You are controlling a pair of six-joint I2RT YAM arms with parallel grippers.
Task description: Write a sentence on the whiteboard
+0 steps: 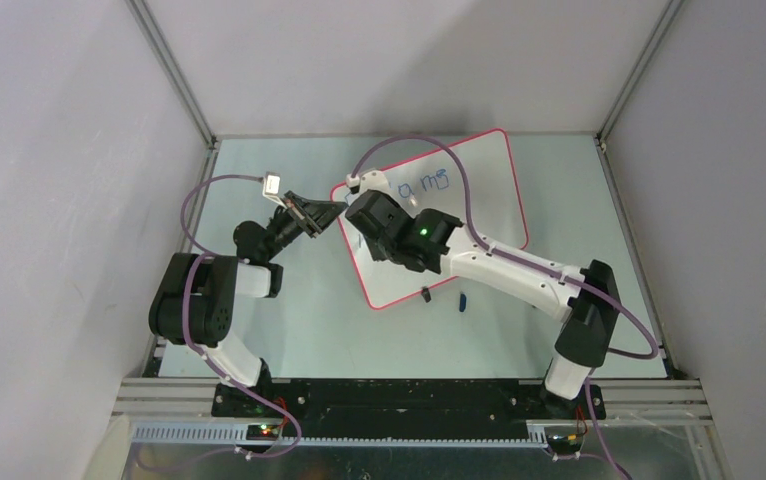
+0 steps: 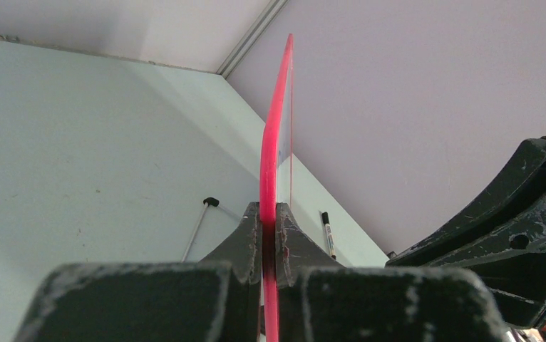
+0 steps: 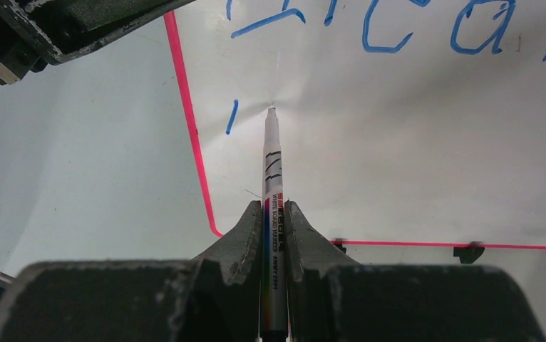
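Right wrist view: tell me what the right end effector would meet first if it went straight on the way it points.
The whiteboard, just beside the short blue stroke. The marker held in the right end effector leads, its tip at or almost on the board; contact is unclear.

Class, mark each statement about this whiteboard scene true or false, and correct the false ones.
1. The left gripper is shut on the whiteboard edge. True.
2. The right gripper is empty. False: it is shut on a marker.
3. The writing is red. False: it is blue; only the board's rim is red-pink.
4. The marker's tip sits beside a short blue stroke below the first line. True.
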